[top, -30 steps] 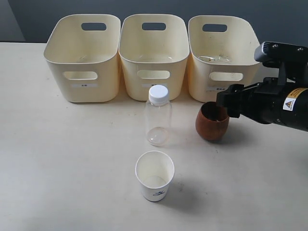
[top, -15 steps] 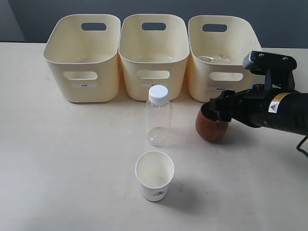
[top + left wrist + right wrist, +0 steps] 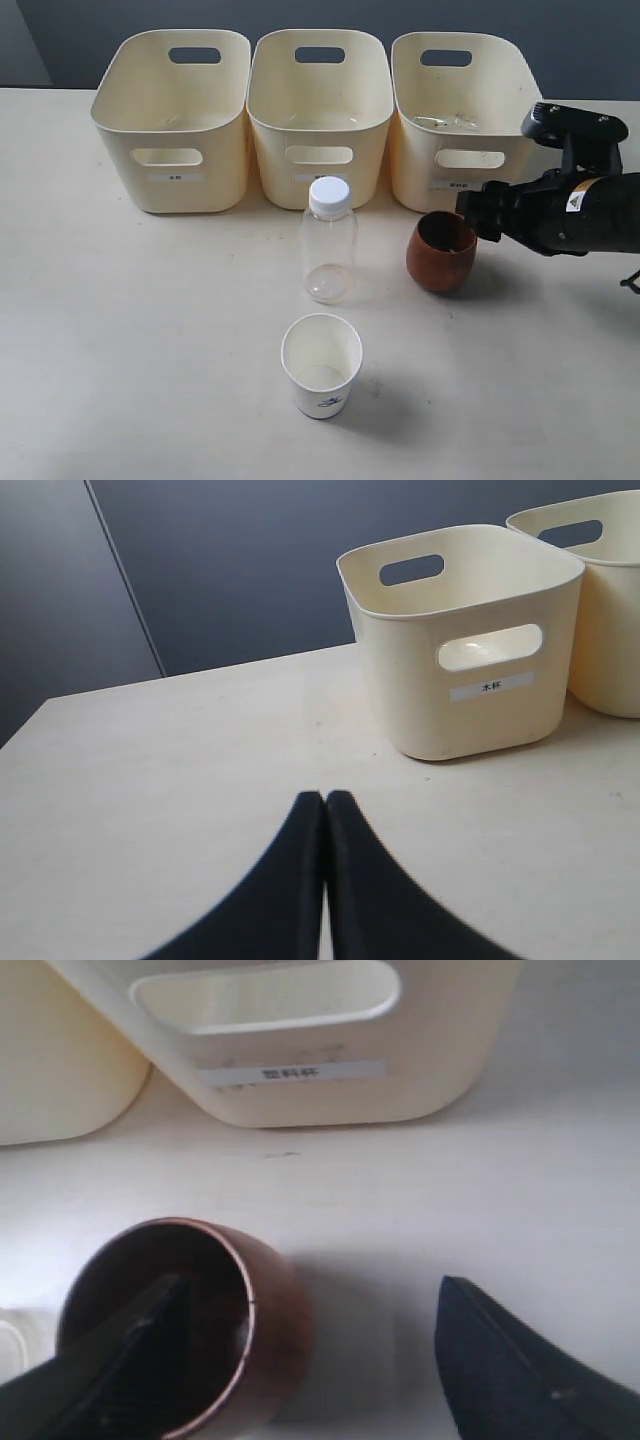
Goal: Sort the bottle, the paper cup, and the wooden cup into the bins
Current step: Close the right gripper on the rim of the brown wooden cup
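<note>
right gripper [image 3: 310, 1295] wide, one finger above wooden cup [image 3: 441, 262] mouth (other well clear outside); left gripper [image 3: 324, 800] fingers pressed together.

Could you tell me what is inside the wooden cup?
One finger of the right gripper is above the wooden cup's mouth, not yet in it; the other is outside. The finger hides part of its dark bottom.

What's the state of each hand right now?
Left hand: closed, empty.
Right hand: open, one finger above the wooden cup, the other outside it, not gripping.
</note>
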`<state>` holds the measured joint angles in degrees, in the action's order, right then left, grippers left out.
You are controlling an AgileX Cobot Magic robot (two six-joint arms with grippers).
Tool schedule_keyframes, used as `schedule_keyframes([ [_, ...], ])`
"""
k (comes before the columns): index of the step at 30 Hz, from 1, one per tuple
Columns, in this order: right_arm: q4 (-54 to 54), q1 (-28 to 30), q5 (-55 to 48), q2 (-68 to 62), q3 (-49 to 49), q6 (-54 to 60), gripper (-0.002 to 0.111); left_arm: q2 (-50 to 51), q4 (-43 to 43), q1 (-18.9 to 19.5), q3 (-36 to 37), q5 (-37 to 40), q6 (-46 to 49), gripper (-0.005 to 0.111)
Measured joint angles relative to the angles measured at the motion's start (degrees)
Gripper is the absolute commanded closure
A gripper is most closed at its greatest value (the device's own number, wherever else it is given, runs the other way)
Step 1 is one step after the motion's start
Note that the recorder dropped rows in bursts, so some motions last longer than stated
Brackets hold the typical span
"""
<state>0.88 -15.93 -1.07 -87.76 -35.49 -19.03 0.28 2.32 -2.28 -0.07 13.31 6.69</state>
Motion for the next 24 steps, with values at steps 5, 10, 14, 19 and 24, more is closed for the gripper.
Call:
schedule_keyframes([
  [5,0.15,0.25,-0.14,-0.74,0.00,0.00,0.042,0.00,0.00,0.00,0.00,0.00,0.00,0.107],
  [10,0.15,0.25,0.74,-1.58,0.00,0.00,0.042,0.00,0.00,0.00,0.00,0.00,0.00,0.107],
  [14,0.56,0.25,1.63,-3.12,0.00,0.00,0.042,0.00,0.00,0.00,0.00,0.00,0.00,0.107],
  [19,0.78,0.25,3.28,-5.18,0.00,0.00,0.042,0.00,0.00,0.00,0.00,0.00,0.00,0.107],
  [24,1.05,0.25,5.01,-7.19,0.00,0.00,0.042,0.00,0.00,0.00,0.00,0.00,0.00,0.107],
])
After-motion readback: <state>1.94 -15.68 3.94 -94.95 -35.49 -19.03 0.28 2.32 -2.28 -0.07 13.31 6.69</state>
